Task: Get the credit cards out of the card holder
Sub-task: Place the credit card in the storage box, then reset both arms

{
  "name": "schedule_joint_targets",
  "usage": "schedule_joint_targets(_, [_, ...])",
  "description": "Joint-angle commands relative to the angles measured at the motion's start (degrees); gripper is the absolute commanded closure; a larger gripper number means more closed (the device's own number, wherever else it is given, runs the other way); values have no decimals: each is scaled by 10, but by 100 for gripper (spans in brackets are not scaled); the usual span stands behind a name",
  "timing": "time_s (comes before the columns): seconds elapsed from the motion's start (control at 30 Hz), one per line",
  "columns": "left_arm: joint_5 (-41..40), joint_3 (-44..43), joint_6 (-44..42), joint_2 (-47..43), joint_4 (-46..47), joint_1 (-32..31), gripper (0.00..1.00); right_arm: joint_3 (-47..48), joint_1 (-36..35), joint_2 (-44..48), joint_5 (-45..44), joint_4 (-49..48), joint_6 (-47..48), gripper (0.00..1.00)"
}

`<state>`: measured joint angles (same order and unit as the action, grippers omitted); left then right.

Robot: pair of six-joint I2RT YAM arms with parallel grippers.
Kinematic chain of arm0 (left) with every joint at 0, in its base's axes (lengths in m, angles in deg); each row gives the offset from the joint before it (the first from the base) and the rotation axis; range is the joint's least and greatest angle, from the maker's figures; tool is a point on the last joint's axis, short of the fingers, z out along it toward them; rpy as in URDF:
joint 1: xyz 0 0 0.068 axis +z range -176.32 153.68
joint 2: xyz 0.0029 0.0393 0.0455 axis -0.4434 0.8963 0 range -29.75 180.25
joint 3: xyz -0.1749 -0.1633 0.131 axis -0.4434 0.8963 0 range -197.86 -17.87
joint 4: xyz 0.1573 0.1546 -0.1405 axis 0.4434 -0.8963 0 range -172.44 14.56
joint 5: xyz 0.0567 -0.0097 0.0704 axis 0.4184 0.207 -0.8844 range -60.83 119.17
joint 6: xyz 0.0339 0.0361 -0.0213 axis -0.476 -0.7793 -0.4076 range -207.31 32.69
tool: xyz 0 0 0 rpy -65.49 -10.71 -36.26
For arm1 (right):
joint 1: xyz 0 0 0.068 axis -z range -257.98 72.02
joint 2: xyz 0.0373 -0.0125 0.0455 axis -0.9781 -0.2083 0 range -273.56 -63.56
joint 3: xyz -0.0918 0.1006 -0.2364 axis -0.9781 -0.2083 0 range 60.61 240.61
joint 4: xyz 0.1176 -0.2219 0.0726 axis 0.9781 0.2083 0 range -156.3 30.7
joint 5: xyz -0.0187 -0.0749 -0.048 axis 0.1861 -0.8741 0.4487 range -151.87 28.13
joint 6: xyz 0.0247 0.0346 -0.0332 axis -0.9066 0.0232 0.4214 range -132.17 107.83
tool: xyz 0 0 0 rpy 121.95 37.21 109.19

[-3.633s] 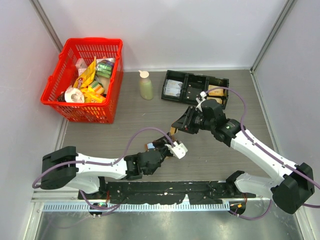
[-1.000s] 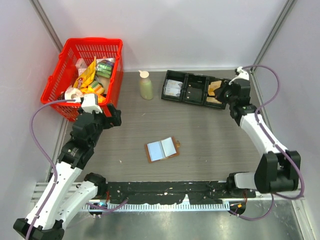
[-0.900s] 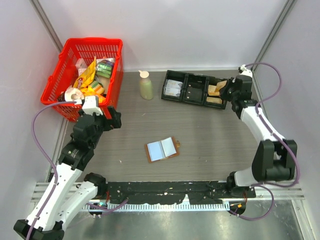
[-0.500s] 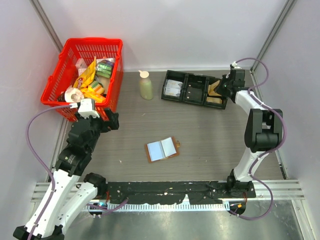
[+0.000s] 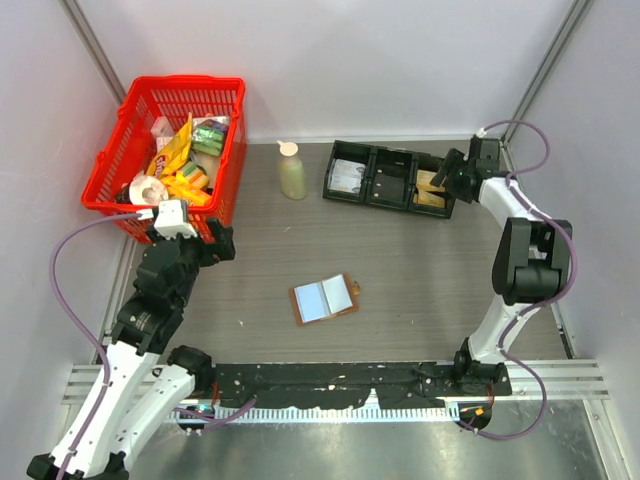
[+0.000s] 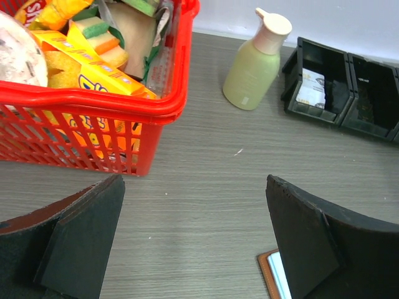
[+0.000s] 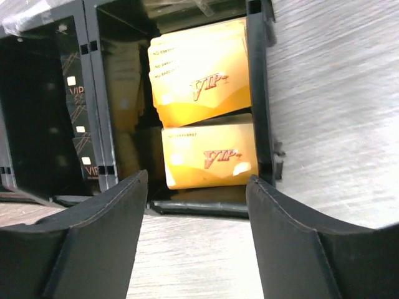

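**Arms drawn off card holder; cards lying in tray**

Both grippers, met over the card holder (image 5: pixel 324 298) a few seconds before, were seen withdrawn from it. The credit cards (image 7: pixel 199 81) were laid overlapping in the rightmost compartment of the black tray (image 5: pixel 368 176), at 1 o'clock from the card holder, which was left open flat at mid-table. The right gripper (image 7: pixel 196 187) was held spread just over the credit cards. The left gripper (image 6: pixel 193 193), likewise spread, was held beside the red basket (image 5: pixel 180 82) at 10 o'clock.

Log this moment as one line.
left fingers: open, empty, near basket | right fingers: open, empty, over tray | cards: in tray's right compartment | wallet: open on table
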<state>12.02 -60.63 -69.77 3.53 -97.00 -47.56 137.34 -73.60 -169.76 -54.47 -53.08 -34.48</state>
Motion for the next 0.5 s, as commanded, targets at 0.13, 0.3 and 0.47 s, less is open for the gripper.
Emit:
schedule_joint_targets(0.13, [-92, 0, 9, -28, 16, 4, 0, 30, 5, 224, -241, 95, 25, 20])
schedule_joint_targets(0.3, [-125, -1, 5, -51, 19, 4, 0, -17, 5, 366, -283, 106, 38, 18])
schedule_joint_targets(0.47, [-147, 0, 10, -72, 31, 4, 0, -82, 5, 524, -278, 102, 55, 17])
